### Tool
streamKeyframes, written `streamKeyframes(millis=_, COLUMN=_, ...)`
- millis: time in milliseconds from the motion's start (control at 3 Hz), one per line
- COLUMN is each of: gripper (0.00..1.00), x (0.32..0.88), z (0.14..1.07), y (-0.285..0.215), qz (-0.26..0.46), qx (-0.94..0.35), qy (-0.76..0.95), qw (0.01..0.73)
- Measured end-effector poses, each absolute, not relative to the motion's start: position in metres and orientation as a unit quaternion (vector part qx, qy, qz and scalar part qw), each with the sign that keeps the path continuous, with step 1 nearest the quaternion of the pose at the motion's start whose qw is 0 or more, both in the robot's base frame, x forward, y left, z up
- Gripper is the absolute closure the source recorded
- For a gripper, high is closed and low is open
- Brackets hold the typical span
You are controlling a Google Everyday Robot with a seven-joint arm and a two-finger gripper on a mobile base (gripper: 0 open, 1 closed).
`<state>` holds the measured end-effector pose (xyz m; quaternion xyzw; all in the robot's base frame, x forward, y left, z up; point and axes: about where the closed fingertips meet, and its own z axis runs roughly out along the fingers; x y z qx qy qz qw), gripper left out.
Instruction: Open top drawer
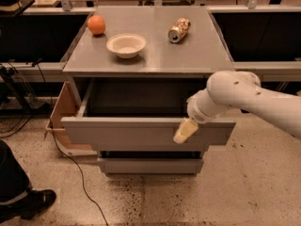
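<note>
The top drawer (131,133) is a wide grey drawer with a flat front panel. It stands pulled well out from the grey cabinet (146,60), and its dark inside shows. My gripper (185,131) is at the top edge of the drawer front, right of its middle, with a pale fingertip hanging down over the panel. The white arm comes in from the right.
On the cabinet top lie an orange (96,25), a white bowl (125,45) and a tipped can (179,29). A lower grey drawer front (150,165) shows below. A wooden box (61,114) and a cable lie on the floor at left. A person's shoe (33,204) is at bottom left.
</note>
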<state>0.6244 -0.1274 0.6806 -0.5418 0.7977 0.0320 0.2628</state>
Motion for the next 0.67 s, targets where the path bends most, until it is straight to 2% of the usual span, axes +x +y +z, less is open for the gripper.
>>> streamKeyframes(millis=333, gripper=0.00, x=0.571, z=0.681, y=-0.151, qz=0.026, qx=-0.561, qy=0.796, qw=0.225)
streamKeyframes(millis=667, gripper=0.23, x=0.525, z=0.677, y=-0.164, qz=0.030, qx=-0.584, qy=0.790, qw=0.184)
